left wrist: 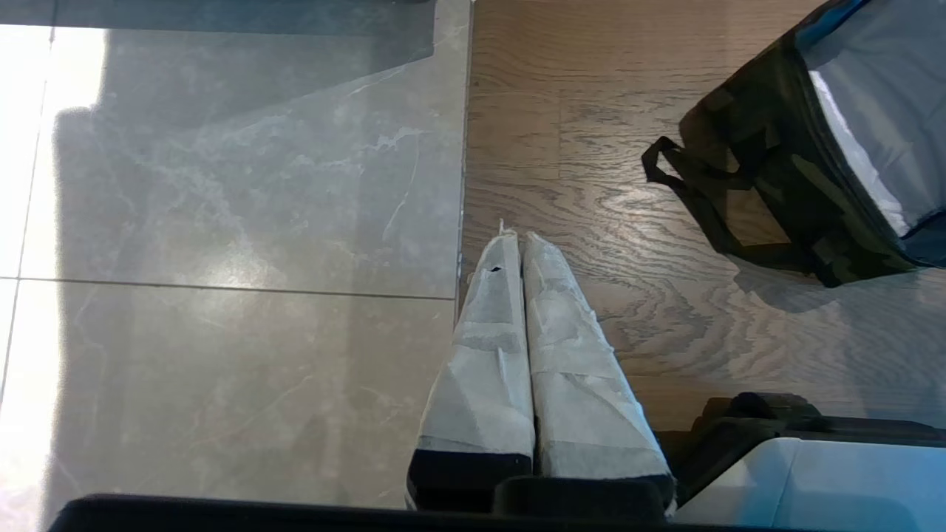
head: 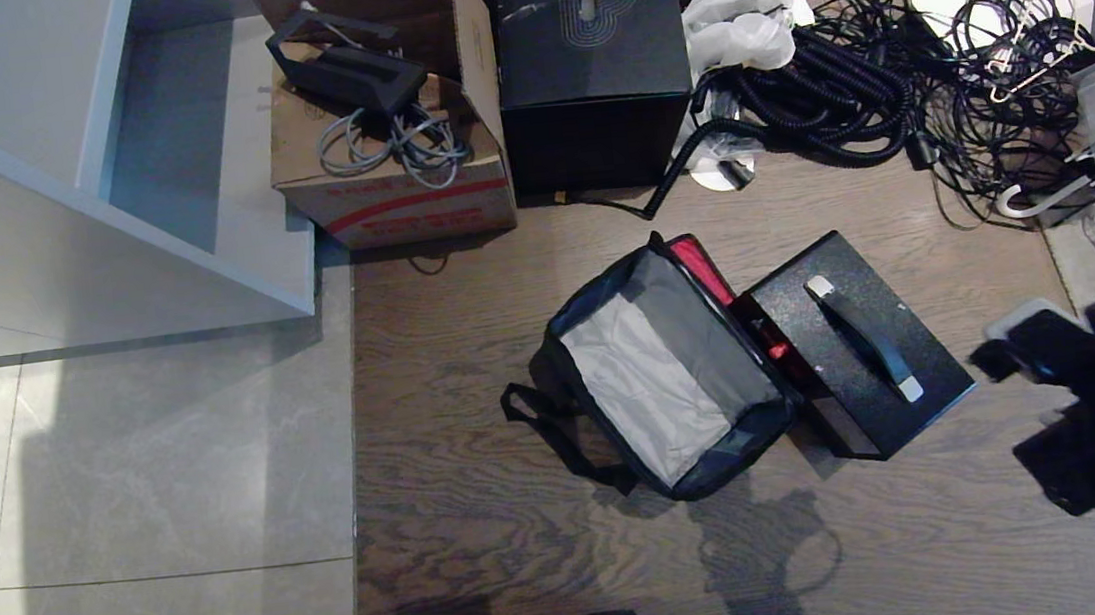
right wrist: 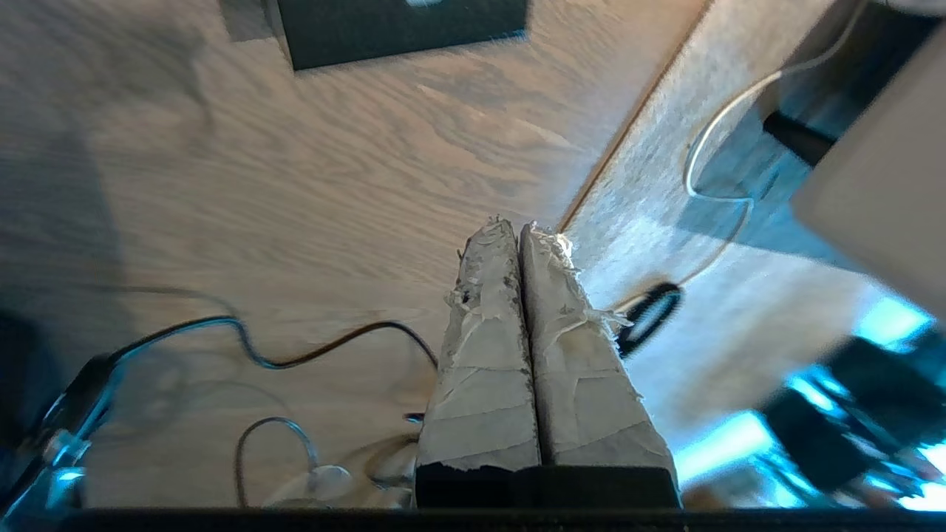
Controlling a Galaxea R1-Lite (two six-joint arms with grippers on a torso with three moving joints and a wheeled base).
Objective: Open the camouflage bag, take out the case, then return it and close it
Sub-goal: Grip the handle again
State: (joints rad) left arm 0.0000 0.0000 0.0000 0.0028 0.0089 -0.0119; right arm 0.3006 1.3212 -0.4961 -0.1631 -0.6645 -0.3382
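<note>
**Bag open, case out on the floor beside it**

We see one camouflage bag (head: 665,377) lying open on the wooden floor (head: 474,375) near the middle of the head view; its grey lining faces up, its sides and straps are black, and the red inside of its lid shows along the edge at its 2 o'clock side. In the left wrist view the bag's outer wall (left wrist: 783,185) shows green-brown-black camouflage, with a black strap loop resting on the wood.

We count one case (head: 859,358), touching the bag at the bag's 3 o'clock; it is a black rectangular box with a speckled glittery top, and one black strap handle with two silver ends lies along that top.

Behind, at 12 o'clock, stand one larger black box (head: 592,62) with a swirl emblem and one brown cardboard box (head: 391,142); a tangle of black cables (head: 887,74) lies at 1 o'clock.

Our two grippers are both empty with fingers pressed together: the right gripper (right wrist: 519,230) hangs over the floor at 4 o'clock of the case, well apart from it; the left gripper (left wrist: 515,240) is parked over the seam between tile and wood, at 8 o'clock of the bag.
</note>
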